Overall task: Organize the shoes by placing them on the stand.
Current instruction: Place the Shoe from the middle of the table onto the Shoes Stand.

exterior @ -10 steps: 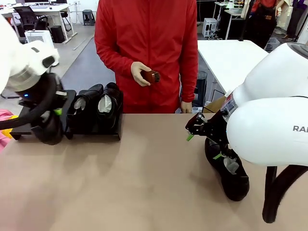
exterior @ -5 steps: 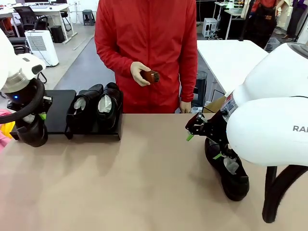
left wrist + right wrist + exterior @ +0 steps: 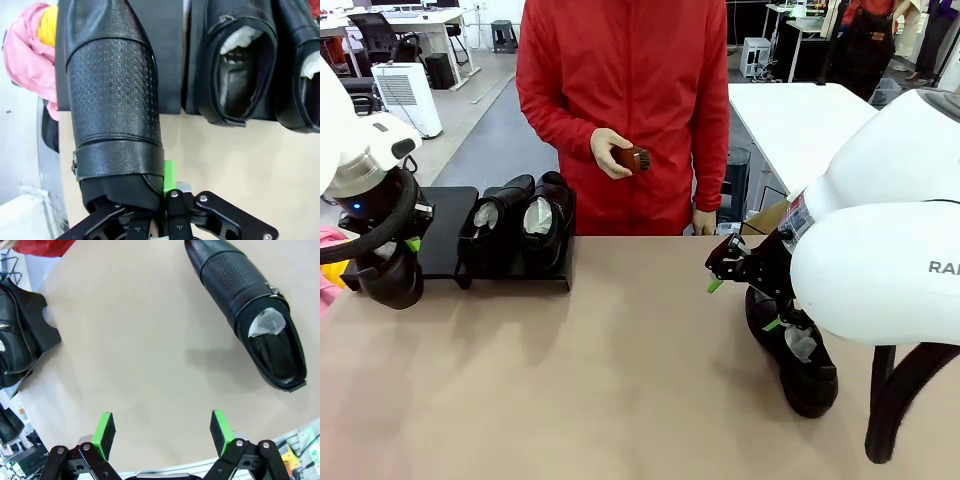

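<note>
In the front view, the left hand (image 3: pixel 388 262) is seen clamped on a glossy black held shoe (image 3: pixel 390 285) at the near left corner of the stand (image 3: pixel 445 232), a low matte-black rack of two slanted panels. Two shoes (image 3: pixel 520 225) of smooth shiny leather are set side by side on the right panel, with crumpled white paper in their openings. At the right, the right hand (image 3: pixel 744 304) is held with its green pads spread apart and nothing between them, above a fourth shoe (image 3: pixel 802 365) lying on the tan bench (image 3: pixel 620 380). Behind the bench, a small brown brush (image 3: pixel 635 158) is held by a person in a red jacket. In the left wrist view, the held shoe (image 3: pixel 115 100) is shown with a fine embossed grid over its vamp and a plain strap band; it is gripped at the front edge of its opening, and its toe is stretched over the bare left panel (image 3: pixel 170 60). A pink cloth (image 3: pixel 30 60) is seen past the bench edge. In the right wrist view, the open pads (image 3: pixel 105 432) are seen over bare bench (image 3: pixel 140 340), and the fourth shoe (image 3: pixel 245 310), pointed and textured, is lying well apart from the stand.
</note>
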Controlling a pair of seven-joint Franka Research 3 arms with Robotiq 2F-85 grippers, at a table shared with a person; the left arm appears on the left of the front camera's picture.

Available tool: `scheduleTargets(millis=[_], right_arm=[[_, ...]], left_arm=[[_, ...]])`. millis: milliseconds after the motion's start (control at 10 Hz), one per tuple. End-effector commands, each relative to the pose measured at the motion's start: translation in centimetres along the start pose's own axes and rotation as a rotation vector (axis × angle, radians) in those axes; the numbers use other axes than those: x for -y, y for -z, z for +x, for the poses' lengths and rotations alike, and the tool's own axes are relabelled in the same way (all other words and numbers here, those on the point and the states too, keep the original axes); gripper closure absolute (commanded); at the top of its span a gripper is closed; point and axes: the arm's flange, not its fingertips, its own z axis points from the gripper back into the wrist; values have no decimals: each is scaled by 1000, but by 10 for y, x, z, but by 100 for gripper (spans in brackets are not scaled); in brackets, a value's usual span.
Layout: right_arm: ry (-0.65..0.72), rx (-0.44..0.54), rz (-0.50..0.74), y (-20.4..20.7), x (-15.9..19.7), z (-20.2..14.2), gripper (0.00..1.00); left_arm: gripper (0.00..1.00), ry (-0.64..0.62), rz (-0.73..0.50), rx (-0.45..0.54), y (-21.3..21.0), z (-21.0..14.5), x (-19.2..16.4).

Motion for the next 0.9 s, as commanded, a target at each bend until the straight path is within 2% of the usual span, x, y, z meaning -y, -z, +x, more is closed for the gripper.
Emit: scheduleTargets(millis=[0,100,200,400,500,800], right_arm=[[-18,-5,5,-1,0,2,0],[-18,-5,5,-1,0,2,0],[-18,-5,5,-1,0,2,0],[-18,-5,5,-1,0,2,0],[-18,-5,5,-1,0,2,0],[-18,-5,5,-1,0,2,0]], left_arm=[[100,138,34,74,5,37,-15],[100,222,53,72,14,55,-21],[100,243,65,72,18,67,-27],[100,291,165,118,38,89,-43],[100,278,142,91,56,93,-44],[100,197,182,140,83,96,-58]])
